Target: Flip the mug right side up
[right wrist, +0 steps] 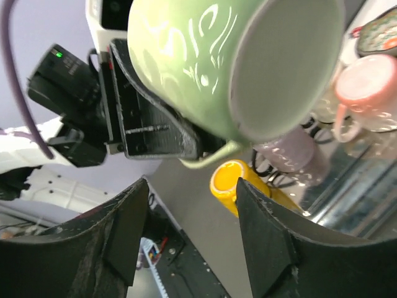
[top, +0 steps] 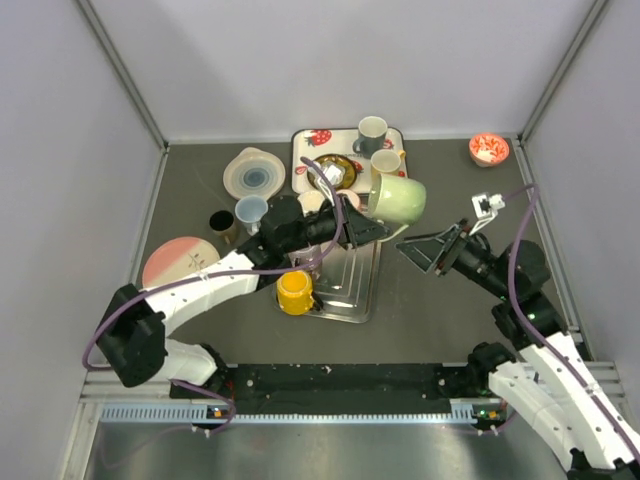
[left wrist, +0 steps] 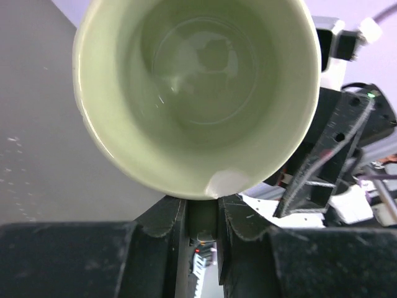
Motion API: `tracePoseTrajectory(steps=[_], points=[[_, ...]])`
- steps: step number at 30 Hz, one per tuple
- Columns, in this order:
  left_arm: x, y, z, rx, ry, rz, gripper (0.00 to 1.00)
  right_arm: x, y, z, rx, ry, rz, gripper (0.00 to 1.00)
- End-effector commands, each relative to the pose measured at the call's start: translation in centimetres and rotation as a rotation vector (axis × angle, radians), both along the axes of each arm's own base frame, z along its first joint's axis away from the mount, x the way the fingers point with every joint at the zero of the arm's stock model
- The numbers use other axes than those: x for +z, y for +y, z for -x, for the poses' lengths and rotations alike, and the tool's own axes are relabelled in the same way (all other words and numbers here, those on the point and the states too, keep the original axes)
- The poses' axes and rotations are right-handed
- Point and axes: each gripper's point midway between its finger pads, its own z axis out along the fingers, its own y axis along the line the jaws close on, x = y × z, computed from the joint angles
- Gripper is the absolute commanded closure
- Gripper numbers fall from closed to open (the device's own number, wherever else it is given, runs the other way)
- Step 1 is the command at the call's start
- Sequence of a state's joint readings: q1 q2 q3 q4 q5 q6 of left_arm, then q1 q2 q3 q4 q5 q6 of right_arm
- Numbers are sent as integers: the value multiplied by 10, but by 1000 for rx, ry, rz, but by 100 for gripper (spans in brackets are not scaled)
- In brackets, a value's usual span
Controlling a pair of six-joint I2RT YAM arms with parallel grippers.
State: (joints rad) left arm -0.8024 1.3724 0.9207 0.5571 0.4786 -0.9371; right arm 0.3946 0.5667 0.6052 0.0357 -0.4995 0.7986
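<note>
The pale green mug [top: 398, 198] hangs in the air above the middle of the table, lying on its side. My left gripper [top: 365, 225] is shut on its handle. In the left wrist view the mug [left wrist: 198, 87] shows its empty mouth, with the handle pinched in the left gripper [left wrist: 201, 208]. In the right wrist view the mug [right wrist: 205, 56] shows its base and glossy green side. My right gripper [top: 425, 252] is to the mug's lower right, apart from it. The right gripper [right wrist: 192, 186] is open with nothing between its fingers.
A yellow mug [top: 295, 292] stands at the edge of a metal tray [top: 345, 290] below the green mug. A strawberry-patterned tray [top: 312, 140] with cups stands at the back. Plates [top: 254, 172] [top: 180, 262], small cups [top: 251, 211] and a red bowl [top: 489, 150] lie around.
</note>
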Motion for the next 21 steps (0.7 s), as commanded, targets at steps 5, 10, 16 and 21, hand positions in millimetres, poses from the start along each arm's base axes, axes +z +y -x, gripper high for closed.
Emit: tracePoseTrajectory(steps=[5,10,16,21], points=[[43,11,-44,207,-282,-223,100,-5,-59,13,-273,7,229,36],[19,-1,-79,253,-296,-481,100,1,-109,12,-529,29,317,36],[-37,-19,-111,341,-320,-793,100,-4,-147,11,-706,108,425,37],[-85,-30,-136,368,-301,-957,100,-12,-155,9,-743,130,458,37]])
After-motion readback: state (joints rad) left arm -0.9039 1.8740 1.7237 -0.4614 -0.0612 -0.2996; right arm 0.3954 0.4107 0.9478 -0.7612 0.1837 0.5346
